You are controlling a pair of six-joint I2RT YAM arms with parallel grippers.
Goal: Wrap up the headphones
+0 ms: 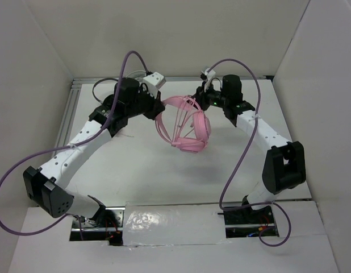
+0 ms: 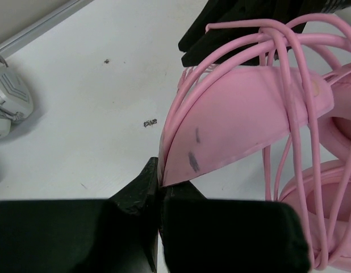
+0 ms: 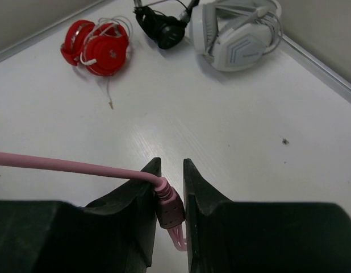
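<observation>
Pink headphones [image 1: 184, 126] are held between both grippers over the far middle of the table [image 1: 147, 170]. Left gripper [image 2: 159, 183] is clamped tight on the headband [image 2: 238, 119] end, with the earcups beyond it to the right. Right gripper [image 3: 170, 170], narrowly parted, pinches the cable [image 3: 62, 164] at its plug [image 3: 170, 211]. Cable loops lie wound across the headband.

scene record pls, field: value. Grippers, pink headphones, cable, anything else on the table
left gripper: shut on headband of the pink headphones
right gripper: narrowly parted on cable plug
cable: looped several times around headband, free end in right gripper
other items: red headphones, black headphones, white headphones, lying on table along the left side
</observation>
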